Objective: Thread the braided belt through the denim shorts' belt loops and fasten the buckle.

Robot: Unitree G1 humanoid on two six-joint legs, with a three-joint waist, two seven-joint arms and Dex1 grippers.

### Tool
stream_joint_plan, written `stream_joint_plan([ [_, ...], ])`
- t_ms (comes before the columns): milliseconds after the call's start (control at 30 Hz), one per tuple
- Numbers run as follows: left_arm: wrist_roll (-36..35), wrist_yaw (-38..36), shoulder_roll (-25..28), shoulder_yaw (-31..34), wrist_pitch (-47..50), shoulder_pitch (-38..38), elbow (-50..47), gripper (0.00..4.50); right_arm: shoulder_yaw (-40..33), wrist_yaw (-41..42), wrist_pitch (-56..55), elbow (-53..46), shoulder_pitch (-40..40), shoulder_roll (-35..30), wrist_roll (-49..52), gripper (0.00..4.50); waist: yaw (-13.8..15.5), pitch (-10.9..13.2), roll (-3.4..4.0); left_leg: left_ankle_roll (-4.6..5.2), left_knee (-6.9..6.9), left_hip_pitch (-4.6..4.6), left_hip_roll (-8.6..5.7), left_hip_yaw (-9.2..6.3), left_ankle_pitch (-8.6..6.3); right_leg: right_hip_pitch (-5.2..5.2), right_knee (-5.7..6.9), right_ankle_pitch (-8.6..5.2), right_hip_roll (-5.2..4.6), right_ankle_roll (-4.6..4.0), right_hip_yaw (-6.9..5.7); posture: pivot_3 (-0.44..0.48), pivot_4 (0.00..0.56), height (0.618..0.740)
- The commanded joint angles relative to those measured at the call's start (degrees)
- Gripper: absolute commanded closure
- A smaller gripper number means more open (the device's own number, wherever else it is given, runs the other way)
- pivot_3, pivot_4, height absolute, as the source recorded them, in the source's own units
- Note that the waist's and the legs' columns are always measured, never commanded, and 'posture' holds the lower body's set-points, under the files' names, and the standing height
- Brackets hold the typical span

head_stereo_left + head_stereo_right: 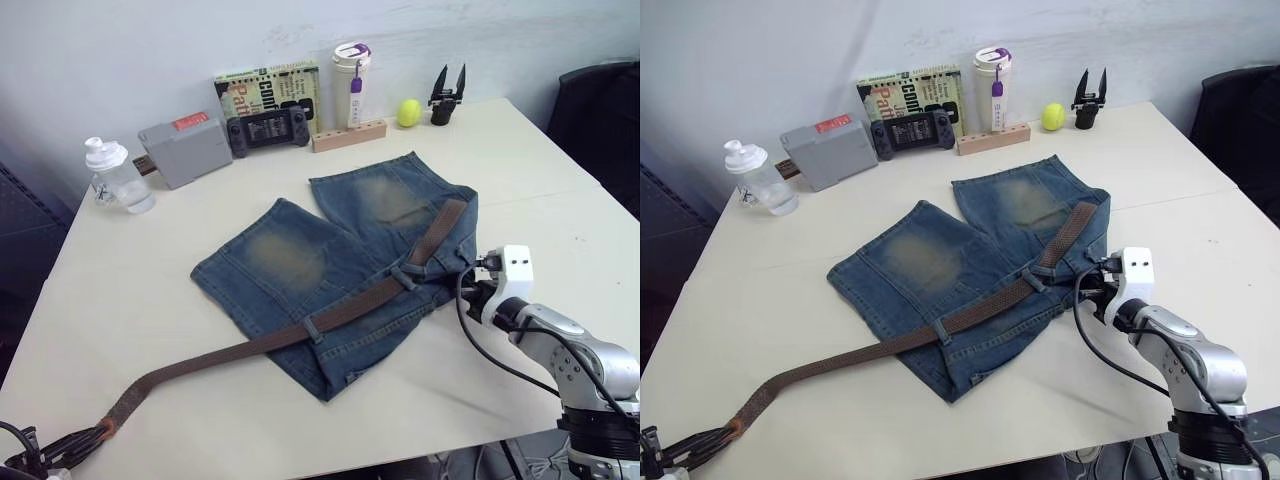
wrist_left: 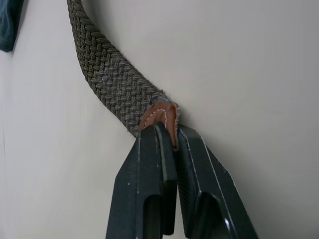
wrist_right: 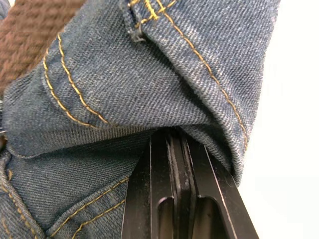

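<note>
Woven belt (image 1: pixel 340 318) — faded denim shorts (image 1: pixel 300 265)

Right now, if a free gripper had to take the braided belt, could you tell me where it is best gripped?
Grip the braided belt on its bare stretch across the table, between the denim shorts and the left gripper. Come from above, fingers across its width: it lies flat and narrow there, clear of the belt loops.

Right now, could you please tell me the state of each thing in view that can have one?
Belt: threaded under two loops, its end pinched by the left gripper.
Shorts: flat on the table, waistband edge pinched by the right gripper.
Left gripper: shut on the belt.
Right gripper: shut on the shorts.
Clear bottle: upright, capped.
White tumbler: upright, lid on.
Spare gripper: standing at the table's far edge, fingers apart.
</note>
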Motion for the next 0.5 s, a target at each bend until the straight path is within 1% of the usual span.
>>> stream_joint_plan([
  [33, 8.23, -4.43, -1.52, -8.9, 11.99, 5.17, 10.34, 4.5, -0.67, -1.71, 1.07, 2.81, 0.17, -0.15, -3.32, 4.47, -0.11, -0.11, 0.18, -0.06, -0.09, 0.05, 0.0, 0.03, 0.03, -0.01, 0.0, -0.02, 0.0, -0.03, 0.01, 0.0, 0.15, 0.726],
  [100, 7.97, -3.99, -1.8, -9.69, 12.56, 5.47, 10.99, 4.5, -0.51, -1.69, 1.05, 2.99, -0.15, -0.07, -3.46, 4.47, -0.44, -0.18, 0.33, -0.45, -0.21, 0.11, 0.03, 0.15, 0.25, -0.08, 0.03, -0.05, 0.01, -0.08, 0.0, 0.0, 0.15, 0.726],
  [200, 7.8, -1.82, -1.64, -10.16, 12.26, 5.39, 10.78, 4.5, -0.45, -1.61, 1.03, 2.98, -0.28, -0.14, -3.47, 4.47, -0.82, -0.17, 0.43, -0.48, -0.4, 0.3, 0.07, 0.24, 0.26, -0.08, 0.09, -0.17, 0.02, -0.17, 0.02, 0.0, 0.15, 0.726],
  [300, 6.02, -0.78, -1.19, -9.49, 10.24, 3.94, 10.29, 4.5, -0.17, -1.63, 0.96, 3.0, -0.57, -0.06, -3.5, 4.47, -0.9, -0.17, 0.42, -0.55, -0.56, 0.52, 0.07, 0.3, 0.23, -0.06, 0.32, -0.41, 0.01, -0.2, 0.09, 0.0, 0.15, 0.726],
  [367, 3.23, -1.94, -0.54, -7.7, 6.62, 1.5, 9.5, 3.62, 0.36, -1.68, 0.92, 3.17, -1.19, 0.12, -3.66, 4.5, -0.91, -0.16, 0.42, -0.58, -0.56, 0.56, 0.09, 0.3, 0.21, -0.06, 0.4, -0.47, 0.02, -0.22, 0.09, 0.0, 0.15, 0.726],
  [400, 2.44, -2.51, -0.36, -7.2, 5.52, 0.76, 9.25, 3.4, 0.51, -1.67, 0.88, 3.23, -1.37, 0.16, -3.72, 4.5, -0.87, -0.16, 0.42, -0.58, -0.56, 0.57, 0.1, 0.3, 0.21, -0.06, 0.4, -0.48, 0.02, -0.23, 0.08, 0.0, 0.15, 0.726],
  [433, 1.46, -2.99, 0.0, -6.44, 4.3, -0.52, 8.56, 2.92, 0.72, -1.55, 0.84, 3.2, -1.56, 0.18, -3.8, 4.5, -0.81, -0.16, 0.41, -0.57, -0.56, 0.57, 0.1, 0.3, 0.2, -0.06, 0.41, -0.49, 0.02, -0.24, 0.08, 0.0, 0.15, 0.726],
  [500, -0.33, -3.66, 0.76, -5.06, 2.16, -3.11, 7.03, 2.22, 0.9, -1.28, 0.82, 3.17, -1.77, 0.15, -4.15, 4.5, -0.74, -0.13, 0.37, -0.53, -0.56, 0.56, 0.11, 0.3, 0.18, -0.07, 0.42, -0.49, 0.01, -0.24, 0.06, 0.0, 0.15, 0.726],
])
